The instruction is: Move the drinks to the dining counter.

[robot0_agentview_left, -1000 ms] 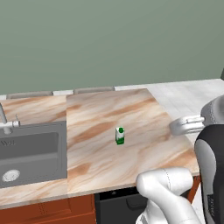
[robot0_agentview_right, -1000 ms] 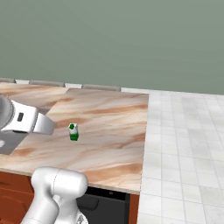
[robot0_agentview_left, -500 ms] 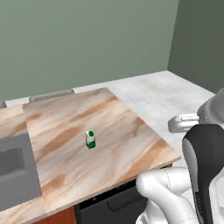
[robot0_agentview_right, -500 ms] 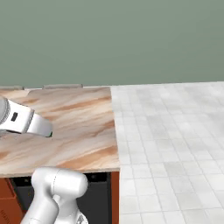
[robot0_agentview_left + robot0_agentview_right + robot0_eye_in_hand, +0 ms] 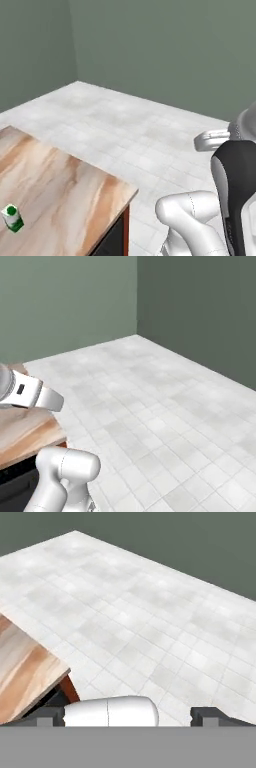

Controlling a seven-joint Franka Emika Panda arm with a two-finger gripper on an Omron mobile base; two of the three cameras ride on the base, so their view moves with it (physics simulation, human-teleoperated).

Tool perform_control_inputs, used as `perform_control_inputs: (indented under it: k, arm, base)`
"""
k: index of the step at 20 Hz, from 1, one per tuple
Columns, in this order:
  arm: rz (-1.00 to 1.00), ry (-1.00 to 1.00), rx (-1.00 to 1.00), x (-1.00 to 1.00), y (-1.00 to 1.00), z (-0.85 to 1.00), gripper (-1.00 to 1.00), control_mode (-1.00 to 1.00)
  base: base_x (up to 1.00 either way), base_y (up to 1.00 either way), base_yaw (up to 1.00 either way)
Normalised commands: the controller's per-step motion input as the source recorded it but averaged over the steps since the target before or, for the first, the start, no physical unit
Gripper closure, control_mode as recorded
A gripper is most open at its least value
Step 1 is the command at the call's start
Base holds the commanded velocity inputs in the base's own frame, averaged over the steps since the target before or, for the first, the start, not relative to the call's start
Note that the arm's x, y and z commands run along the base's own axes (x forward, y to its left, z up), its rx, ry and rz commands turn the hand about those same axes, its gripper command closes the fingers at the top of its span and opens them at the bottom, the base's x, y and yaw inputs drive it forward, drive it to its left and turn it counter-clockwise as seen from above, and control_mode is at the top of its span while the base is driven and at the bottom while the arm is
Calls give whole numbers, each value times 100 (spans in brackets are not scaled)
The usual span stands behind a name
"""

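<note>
Pale tiled floor point(image 5: 165, 406) meets grey-green walls point(image 5: 165, 45).

Rendered frames, soft even light with no clear source, faint pale mottling on the tiled floor point(image 5: 165, 406), no hard shadows or glare, dim flat grey-green walls point(image 5: 165, 50), coarse resolution softening edges throughout, dark shade under the table point(image 5: 65, 185) edge, no edge distortion

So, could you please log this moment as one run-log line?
carton: upright on dining counter | gripper: open, empty, over tiled floor | blue can: unseen
</note>
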Motion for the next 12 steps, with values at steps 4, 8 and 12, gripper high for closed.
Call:
perform_control_inputs:
  k: [4,8,12]
  arm:
    - [0,0,0,0,0,0,-100,100]
    - [0,0,0,0,0,0,-100,100]
    - [0,0,0,0,0,0,-100,100]
  base:
    - [0,-20,-94]
    - [0,0,-100]
    - [0,1,-96]
